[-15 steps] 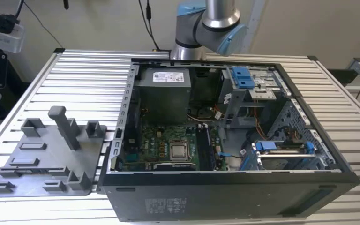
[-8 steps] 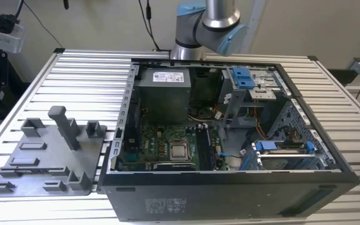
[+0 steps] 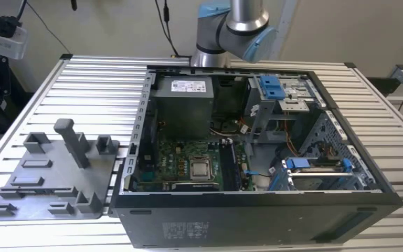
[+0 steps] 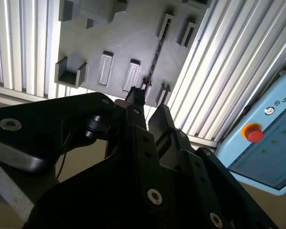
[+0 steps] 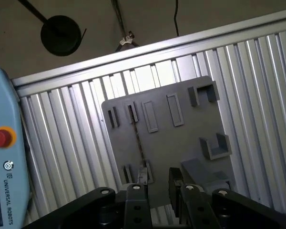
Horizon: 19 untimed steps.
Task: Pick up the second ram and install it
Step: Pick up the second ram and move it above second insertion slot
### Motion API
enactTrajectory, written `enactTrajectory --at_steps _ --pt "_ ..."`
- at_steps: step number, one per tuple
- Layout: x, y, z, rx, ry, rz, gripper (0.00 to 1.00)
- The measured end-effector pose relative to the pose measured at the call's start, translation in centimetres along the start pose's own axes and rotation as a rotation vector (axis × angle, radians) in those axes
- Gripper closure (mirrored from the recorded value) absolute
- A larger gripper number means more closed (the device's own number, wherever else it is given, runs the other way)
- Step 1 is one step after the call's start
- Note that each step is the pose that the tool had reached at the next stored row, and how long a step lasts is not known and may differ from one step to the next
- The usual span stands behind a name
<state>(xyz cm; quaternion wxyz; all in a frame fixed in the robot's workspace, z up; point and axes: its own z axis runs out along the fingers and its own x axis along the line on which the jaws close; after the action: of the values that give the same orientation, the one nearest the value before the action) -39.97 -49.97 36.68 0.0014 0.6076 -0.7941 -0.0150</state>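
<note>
The second ram point(image 5: 137, 139) stands on its long edge in the grey fixture plate point(image 5: 181, 143), so I see it from above as a thin dark strip held between small blocks at each end. It also shows in the second wrist view as a thin line point(image 4: 154, 59) across the plate point(image 4: 109, 38). My gripper point(image 5: 155, 185) hangs well above the plate, its black fingers point(image 4: 136, 98) apart and open with nothing between them. In the exterior view the fixture plate point(image 3: 48, 173) lies on the slatted table at the left of the open computer case point(image 3: 257, 157).
Inside the case lie the motherboard point(image 3: 187, 163), its long black slots point(image 3: 231, 164), a power supply point(image 3: 180, 102) and blue-tabbed drive bays point(image 3: 275, 86). A tall grey post point(image 3: 72, 142) rises from the plate. A pendant with a red button point(image 5: 0, 137) lies beside the table.
</note>
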Motion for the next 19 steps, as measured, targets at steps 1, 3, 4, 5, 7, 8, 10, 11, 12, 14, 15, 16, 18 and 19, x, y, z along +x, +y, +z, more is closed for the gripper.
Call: enactTrajectory --at_steps 1,3,4,5,7,8,10,11,12,14,15,16,18,19 --pt "0.0 0.0 0.0 0.0 0.0 0.0 0.68" --pt "0.0 -0.01 0.05 0.0002 0.0003 0.0 0.68" --pt "-0.01 -0.01 0.11 0.0002 0.0003 -0.003 0.68" --pt "0.0 -0.01 0.2 0.0 0.0006 -0.009 0.68" --pt "0.0 -0.01 0.41 0.0008 0.0008 -0.028 0.68" --pt "0.01 -0.01 0.5 0.0014 0.001 -0.042 0.68" --pt "0.01 -0.02 0.7 0.0022 0.0014 -0.074 0.68" --pt "0.01 -0.02 0.78 0.0021 0.0016 -0.088 0.68" --pt "0.02 -0.02 0.87 0.002 0.0018 -0.094 0.68" --pt "0.02 -0.03 1.14 0.0021 0.0022 -0.097 0.68" --pt "0.02 -0.04 1.28 0.0023 0.0031 -0.1 0.68" --pt "0.03 -0.04 1.41 0.0022 0.0036 -0.102 0.68" --pt "0.03 -0.05 1.68 0.0022 0.0037 -0.105 0.68" --pt "0.03 -0.05 1.81 0.0022 0.0037 -0.106 0.68"
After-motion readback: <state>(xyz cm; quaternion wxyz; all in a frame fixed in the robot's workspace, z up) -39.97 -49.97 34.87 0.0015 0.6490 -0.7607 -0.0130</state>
